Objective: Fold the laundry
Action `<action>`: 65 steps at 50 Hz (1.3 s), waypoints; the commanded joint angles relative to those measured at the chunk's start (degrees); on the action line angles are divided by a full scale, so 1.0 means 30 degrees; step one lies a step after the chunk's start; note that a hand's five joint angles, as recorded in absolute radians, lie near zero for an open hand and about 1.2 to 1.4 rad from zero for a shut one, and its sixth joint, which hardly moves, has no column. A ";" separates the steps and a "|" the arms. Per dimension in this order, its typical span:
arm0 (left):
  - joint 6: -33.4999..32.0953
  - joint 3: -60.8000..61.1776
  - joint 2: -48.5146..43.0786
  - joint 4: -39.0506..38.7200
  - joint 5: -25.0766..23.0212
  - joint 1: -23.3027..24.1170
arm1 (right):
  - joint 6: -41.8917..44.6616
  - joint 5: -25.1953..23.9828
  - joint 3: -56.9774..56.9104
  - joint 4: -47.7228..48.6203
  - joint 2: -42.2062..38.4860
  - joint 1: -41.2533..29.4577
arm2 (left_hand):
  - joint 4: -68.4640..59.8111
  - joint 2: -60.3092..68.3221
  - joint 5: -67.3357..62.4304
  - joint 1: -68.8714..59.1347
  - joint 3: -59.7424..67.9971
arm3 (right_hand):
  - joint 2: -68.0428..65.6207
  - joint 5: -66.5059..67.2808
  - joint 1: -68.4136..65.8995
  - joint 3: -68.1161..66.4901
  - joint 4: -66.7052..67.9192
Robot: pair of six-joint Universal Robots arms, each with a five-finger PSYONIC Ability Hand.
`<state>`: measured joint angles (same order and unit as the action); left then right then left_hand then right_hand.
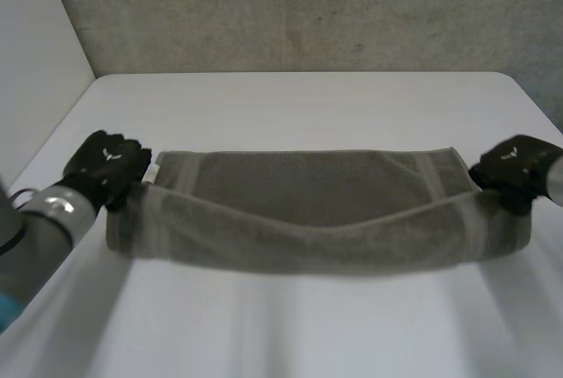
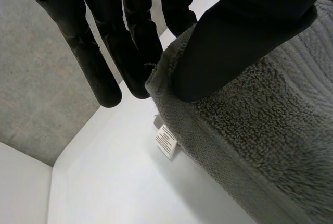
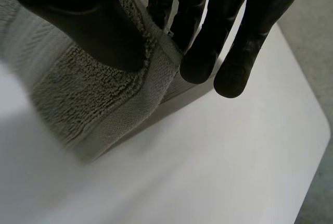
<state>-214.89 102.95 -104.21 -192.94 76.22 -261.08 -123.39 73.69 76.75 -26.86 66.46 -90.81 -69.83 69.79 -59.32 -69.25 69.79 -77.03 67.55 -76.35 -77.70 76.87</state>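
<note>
At the worktop's left side, the left hand [image 1: 110,163] pinches the left end of the grey towel [image 1: 317,211], thumb on top of the pile and fingers behind the hem. A white label [image 2: 166,141] hangs just below that grip. Across the middle, the towel lies lengthwise on the white worktop [image 1: 299,105]. Its near edge is raised and sags between the two grips, above the flat layer behind it. At the right side, the right hand [image 1: 515,171] is closed the same way on the right end, thumb pressing cloth against the fingers.

Risk: both grips appear to take little more than the hem, so a corner could slip out under pull. Uneven travel of the two arms would lay the fold askew.

Position: the towel spans from one hand to the other, each end pinched and the middle unsupported.
</note>
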 commanded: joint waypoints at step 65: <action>0.9632 -0.3825 -0.0689 -0.1048 0.2746 0.1275 | -0.8615 0.2330 -0.0712 0.4967 -0.0181 -0.1342 | 1.9943 -1.9929 1.9774 1.9751 -1.9931 | 2.2345 -2.2517 2.2118 2.2568 -2.2290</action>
<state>-193.87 83.75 -112.25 -195.81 84.71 -256.80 -147.32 84.17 66.80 -11.72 63.46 -97.38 -9.50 9.59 -1.80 -10.09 9.66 -14.27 3.58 -13.52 -13.85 14.89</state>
